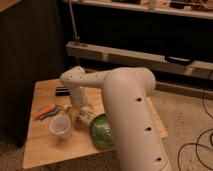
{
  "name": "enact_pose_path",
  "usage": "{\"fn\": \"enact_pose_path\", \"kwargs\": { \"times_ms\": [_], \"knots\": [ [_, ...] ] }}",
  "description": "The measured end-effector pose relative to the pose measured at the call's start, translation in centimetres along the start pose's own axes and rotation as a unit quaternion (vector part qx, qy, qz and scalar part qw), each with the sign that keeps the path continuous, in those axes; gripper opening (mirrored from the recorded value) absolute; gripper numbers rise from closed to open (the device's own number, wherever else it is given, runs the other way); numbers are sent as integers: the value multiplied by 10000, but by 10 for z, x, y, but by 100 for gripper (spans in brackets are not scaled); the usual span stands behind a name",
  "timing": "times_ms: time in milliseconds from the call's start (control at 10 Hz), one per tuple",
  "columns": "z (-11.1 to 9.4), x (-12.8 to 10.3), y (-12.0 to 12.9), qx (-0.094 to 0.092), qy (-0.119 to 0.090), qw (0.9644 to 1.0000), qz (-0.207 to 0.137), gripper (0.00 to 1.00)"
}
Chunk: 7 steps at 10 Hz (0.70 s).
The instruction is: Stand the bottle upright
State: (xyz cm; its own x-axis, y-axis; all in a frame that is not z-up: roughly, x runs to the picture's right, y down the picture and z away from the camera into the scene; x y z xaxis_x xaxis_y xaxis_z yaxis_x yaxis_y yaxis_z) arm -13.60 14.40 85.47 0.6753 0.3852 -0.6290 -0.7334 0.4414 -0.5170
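The bottle (86,118) is a small whitish-cream shape that seems to lie on its side on the wooden table (45,150), between the translucent cup (61,126) and the green bowl (102,131). My gripper (81,109) hangs from the white arm's wrist, pointing down right above the bottle's left end. The wrist hides much of the gripper and part of the bottle, so I cannot tell whether they touch.
An orange-handled tool (43,111) lies at the table's left. A small dark object (62,90) sits behind the wrist. My large white arm (130,110) covers the table's right side. A dark cabinet (25,65) stands left, a low shelf (135,57) behind.
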Motion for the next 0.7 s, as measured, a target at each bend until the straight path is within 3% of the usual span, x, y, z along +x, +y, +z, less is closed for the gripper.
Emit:
{"fn": "enact_pose_path", "kwargs": {
  "times_ms": [500,700],
  "knots": [
    [4,-27,-17,24,276,9989,-372,80],
    [3,-33,-13,-8,330,9985,-445,71]
  ]
}}
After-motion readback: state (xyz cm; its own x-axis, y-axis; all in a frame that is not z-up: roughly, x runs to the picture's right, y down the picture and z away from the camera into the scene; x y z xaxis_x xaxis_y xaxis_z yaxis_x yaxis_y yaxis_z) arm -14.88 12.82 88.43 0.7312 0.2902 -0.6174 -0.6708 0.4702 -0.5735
